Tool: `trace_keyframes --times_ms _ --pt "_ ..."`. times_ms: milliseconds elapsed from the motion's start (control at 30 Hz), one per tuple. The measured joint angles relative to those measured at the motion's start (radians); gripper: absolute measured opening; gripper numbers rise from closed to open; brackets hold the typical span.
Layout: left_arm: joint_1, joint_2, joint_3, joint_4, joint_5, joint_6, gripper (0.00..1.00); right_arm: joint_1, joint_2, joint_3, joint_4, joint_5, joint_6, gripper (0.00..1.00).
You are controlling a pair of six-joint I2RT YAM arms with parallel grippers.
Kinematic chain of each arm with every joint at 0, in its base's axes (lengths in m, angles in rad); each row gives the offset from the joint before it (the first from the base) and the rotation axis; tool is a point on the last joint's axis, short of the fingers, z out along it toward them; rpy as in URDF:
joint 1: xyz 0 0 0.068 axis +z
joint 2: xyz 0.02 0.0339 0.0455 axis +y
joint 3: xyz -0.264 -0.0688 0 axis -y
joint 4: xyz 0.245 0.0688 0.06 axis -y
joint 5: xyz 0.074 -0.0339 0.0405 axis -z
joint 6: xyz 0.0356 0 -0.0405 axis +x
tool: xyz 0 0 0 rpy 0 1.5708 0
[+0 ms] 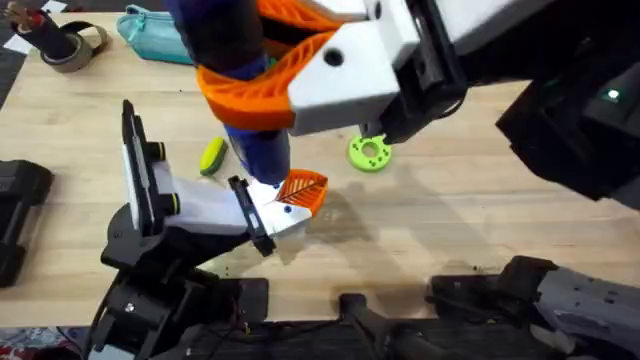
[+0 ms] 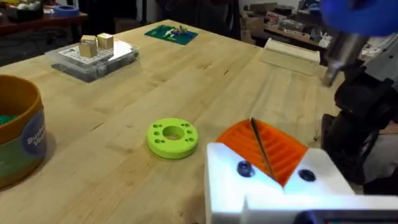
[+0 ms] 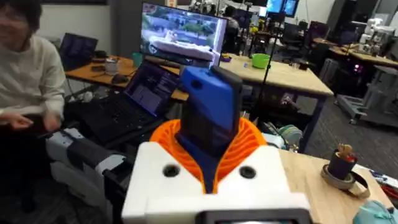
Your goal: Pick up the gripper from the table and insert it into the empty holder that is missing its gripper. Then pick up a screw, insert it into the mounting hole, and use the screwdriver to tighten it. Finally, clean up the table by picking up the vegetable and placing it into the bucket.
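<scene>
Right end effector (image 1: 262, 62): clenched on screwdriver (image 1: 255, 140), upright over the holder (image 1: 275, 212). Left end effector: shut, empty. Vegetable (image 1: 212, 156): on desk (image 1: 450, 210).

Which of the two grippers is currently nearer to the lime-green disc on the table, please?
The left. The right gripper, shut on the blue screwdriver, hangs high over the table; the left gripper, at the holder, sits low beside the disc.

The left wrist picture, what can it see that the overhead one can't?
Only the left wrist view has the bucket and a clear box with little blocks. Only the overhead view has the vegetable, a teal pouch and a tape roll. Both show the green disc and the orange gripper in its white holder.
</scene>
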State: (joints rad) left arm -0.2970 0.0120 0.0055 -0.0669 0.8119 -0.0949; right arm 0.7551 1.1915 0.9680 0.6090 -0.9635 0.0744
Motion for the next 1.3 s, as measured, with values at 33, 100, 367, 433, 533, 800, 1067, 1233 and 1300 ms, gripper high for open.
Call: trace_keyframes --times_ms 33,100,367,433,533,800,1067,1233,1300 --pt "0.0 0.0 0.0 0.0 0.0 0.006 0.016 0.0 0.0 0.0 0.0 -0.003 -0.001 0.044" --pt "0.0 0.0 0.0 0.0 0.0 0.014 0.016 0.0 0.0 0.0 0.0 -0.005 -0.005 0.044" --pt "0.0 0.0 0.0 0.0 0.0 0.028 0.016 0.0 0.014 0.0 -0.063 -0.011 -0.06 0.044" --pt "0.0 0.0 0.0 0.0 0.0 0.028 0.016 0.0 0.026 0.0 -0.064 -0.011 -0.063 0.044" --pt "0.0 0.0 0.0 0.0 0.0 0.03 0.016 0.0 0.049 0.0 -0.063 -0.011 -0.072 0.044" --pt "0.0 0.0 0.0 0.0 0.0 0.033 0.016 0.002 0.072 0.0 -0.062 -0.011 -0.108 0.046" --pt "0.0 0.0 0.0 0.0 0.0 0.034 0.016 0.002 0.076 0.0 -0.046 -0.011 -0.114 0.044" --pt "0.0 0.0 0.0 0.0 0.0 0.034 0.016 0.002 0.089 -0.004 -0.001 -0.011 -0.121 0.044" --pt "0.0 0.0 0.0 0.0 0.0 0.034 0.016 0.002 0.089 -0.013 0.019 -0.011 -0.121 0.044"
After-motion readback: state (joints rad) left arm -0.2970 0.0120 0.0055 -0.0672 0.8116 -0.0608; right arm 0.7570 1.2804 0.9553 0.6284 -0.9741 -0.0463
